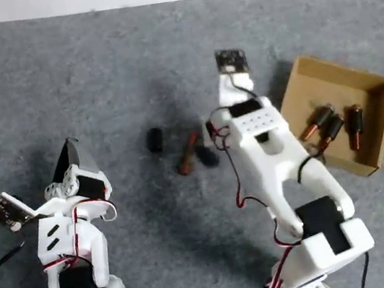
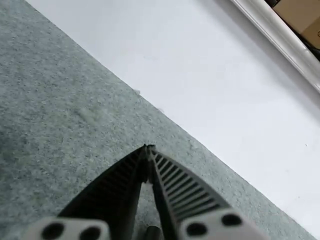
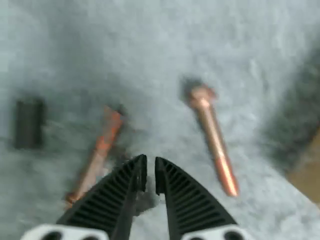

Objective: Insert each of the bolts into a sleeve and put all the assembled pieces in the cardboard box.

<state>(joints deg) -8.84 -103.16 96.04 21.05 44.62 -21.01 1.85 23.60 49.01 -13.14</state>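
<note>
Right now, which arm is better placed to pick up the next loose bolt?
Right. The right gripper hangs over the loose bolts; the left gripper sits well off to their side.

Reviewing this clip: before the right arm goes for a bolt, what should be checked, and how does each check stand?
1. Right gripper empty: ok.
2. Its jaws wide enough for a bolt: not ok, fully shut.
3. Free sleeve available: ok, lying alone.
4. Loose bolts to pick: ok, sleeve-side bolt and box-side bolt both lie flat, apart.
5. Cardboard box has room: ok, three assembled pieces inside.
6. Left gripper clear of the parts: ok, shut, off to the side.
</note>
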